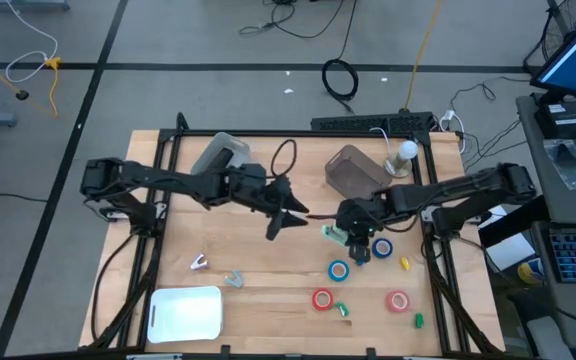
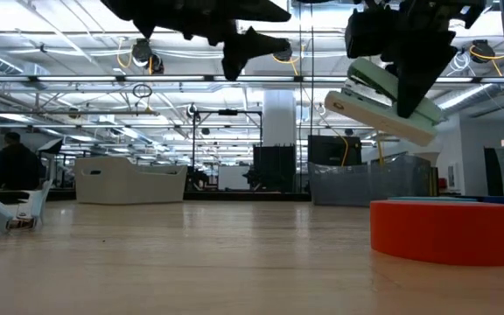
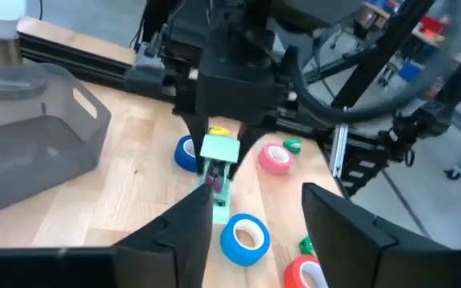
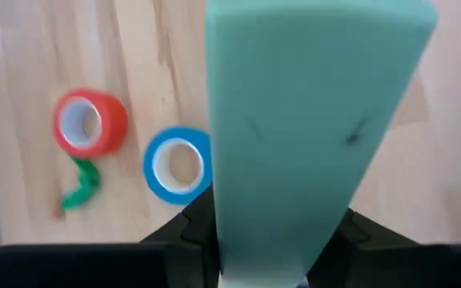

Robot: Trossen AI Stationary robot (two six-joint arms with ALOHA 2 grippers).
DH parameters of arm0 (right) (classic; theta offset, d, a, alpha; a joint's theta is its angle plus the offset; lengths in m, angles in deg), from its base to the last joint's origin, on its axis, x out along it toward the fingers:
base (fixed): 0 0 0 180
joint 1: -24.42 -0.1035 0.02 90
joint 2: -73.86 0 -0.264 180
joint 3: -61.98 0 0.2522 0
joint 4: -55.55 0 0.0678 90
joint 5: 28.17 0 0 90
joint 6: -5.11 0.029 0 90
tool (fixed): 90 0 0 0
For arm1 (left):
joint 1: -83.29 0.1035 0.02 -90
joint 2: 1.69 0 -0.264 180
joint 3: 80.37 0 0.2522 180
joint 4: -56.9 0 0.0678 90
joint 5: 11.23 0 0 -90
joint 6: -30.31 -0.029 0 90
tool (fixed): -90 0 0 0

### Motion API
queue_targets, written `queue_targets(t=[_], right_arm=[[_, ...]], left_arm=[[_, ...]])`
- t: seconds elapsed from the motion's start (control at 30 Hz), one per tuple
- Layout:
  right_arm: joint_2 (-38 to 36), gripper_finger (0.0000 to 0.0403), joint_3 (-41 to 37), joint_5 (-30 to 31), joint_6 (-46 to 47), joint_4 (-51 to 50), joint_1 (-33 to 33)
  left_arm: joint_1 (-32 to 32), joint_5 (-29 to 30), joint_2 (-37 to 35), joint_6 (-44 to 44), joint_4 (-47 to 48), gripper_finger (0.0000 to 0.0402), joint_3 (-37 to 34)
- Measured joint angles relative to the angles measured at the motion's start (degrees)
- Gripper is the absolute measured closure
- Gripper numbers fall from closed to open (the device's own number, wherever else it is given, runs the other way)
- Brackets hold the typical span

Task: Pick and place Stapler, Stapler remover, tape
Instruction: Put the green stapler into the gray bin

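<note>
The pale green stapler hangs in the air, gripped by my right gripper over the table's middle right. It fills the right wrist view. My left gripper hovers open just left of it, touching nothing, its fingers framing the stapler from a distance. Two blue tape rolls and two red ones lie flat on the table below. A small white stapler remover lies toward the near left. My right gripper is shut on the stapler's body toward one end, pinched between the two fingers, which come from above pointing down and lie across its length. The stapler is lifted clear of the table and tilted, its long free end sticking out sideways.
A clear grey bin and a light bulb stand at the far side, a second grey container at the far left. A white tray lies at the near left. Small green and yellow bits are scattered among the tapes.
</note>
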Motion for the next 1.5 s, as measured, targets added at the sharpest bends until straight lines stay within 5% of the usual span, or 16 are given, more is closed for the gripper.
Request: queue_targets(t=[0.43, 1.5], right_arm=[[12.1, 0.0291, 16.1, 3.2, -11.8, -23.8, 0.1], [24.4, 0.0291, 33.5, 2.9, -11.3, -31.7, 2.0]], left_arm=[[-0.6, 1.2, 6.2, -8.4, 5.1, 0.0195, 7.9], [-2.3, 6.5, 6.9, -10.6, 7.4, 0.0195, 7.9]])
